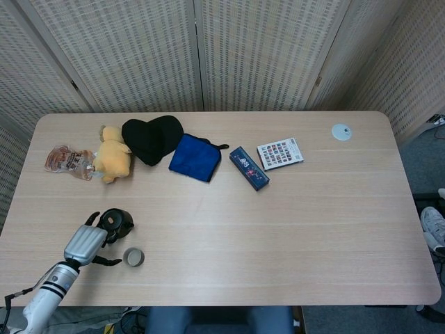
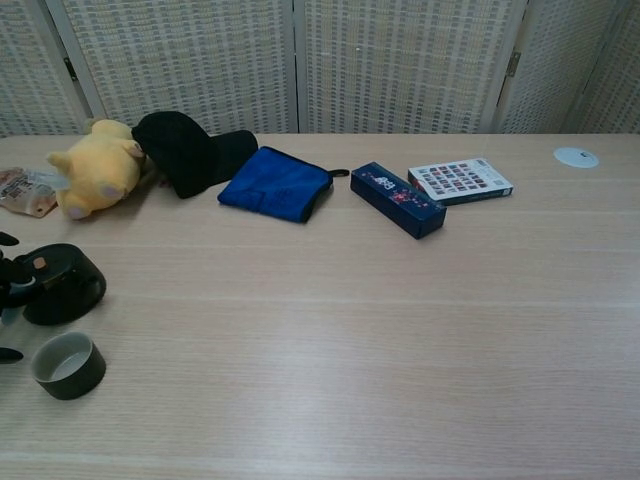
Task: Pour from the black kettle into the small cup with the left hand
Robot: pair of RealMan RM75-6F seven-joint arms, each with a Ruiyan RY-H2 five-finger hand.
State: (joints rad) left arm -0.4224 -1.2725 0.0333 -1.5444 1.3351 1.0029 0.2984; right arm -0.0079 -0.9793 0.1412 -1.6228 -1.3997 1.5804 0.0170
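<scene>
The black kettle (image 1: 116,223) (image 2: 62,284) stands upright near the table's front left corner. The small dark cup (image 1: 133,257) (image 2: 68,365) sits just in front of it and slightly to the right, upright and apart from the kettle. My left hand (image 1: 86,241) (image 2: 7,285) lies right beside the kettle's left side with its fingers spread. One fingertip lies beside the kettle's back left side and the thumb points toward the cup. It grips nothing, and I cannot tell whether it touches the kettle. In the chest view only the fingertips show at the left edge. The right hand is out of sight.
Along the far left lie a snack packet (image 1: 64,160), a yellow plush toy (image 1: 111,154), a black cap (image 1: 151,138) and a blue cloth (image 1: 195,157). A dark blue box (image 1: 249,168), a colourful card box (image 1: 280,152) and a white disc (image 1: 341,131) lie further right.
</scene>
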